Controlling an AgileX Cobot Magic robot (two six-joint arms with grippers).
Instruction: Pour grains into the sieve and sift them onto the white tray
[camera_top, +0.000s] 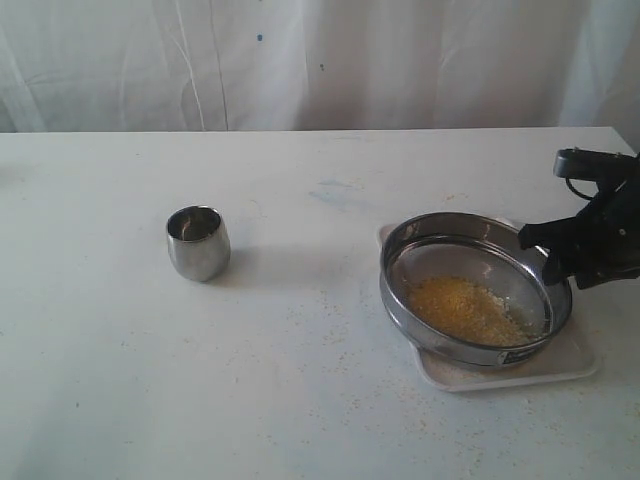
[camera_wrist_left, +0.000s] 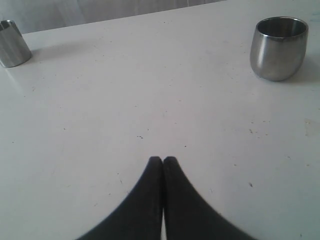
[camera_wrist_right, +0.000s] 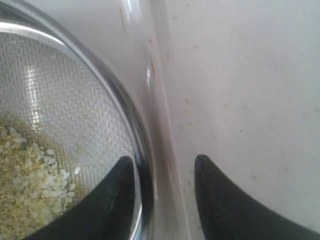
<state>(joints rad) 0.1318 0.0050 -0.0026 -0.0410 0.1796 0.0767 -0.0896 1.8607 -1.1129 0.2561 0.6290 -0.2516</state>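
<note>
The sieve (camera_top: 470, 218) rests on the white tray (camera_top: 560, 368), right of centre. A yellow heap of grains (camera_top: 465, 308) lies on its mesh toward the near side. My right gripper (camera_top: 545, 255) is open and straddles the sieve's right rim. In the right wrist view the gripper (camera_wrist_right: 164, 162) has one finger over the mesh and the other outside the steel rim (camera_wrist_right: 115, 85), with grains (camera_wrist_right: 30, 175) beside the inner finger. My left gripper (camera_wrist_left: 163, 160) is shut and empty, low over bare table; it does not show in the exterior view.
A small steel cup (camera_top: 198, 242) stands upright left of centre, also ahead of the left gripper (camera_wrist_left: 278, 47). A second steel cup (camera_wrist_left: 12, 44) shows at the edge of the left wrist view. Stray grains dot the table (camera_top: 330, 340) around the tray.
</note>
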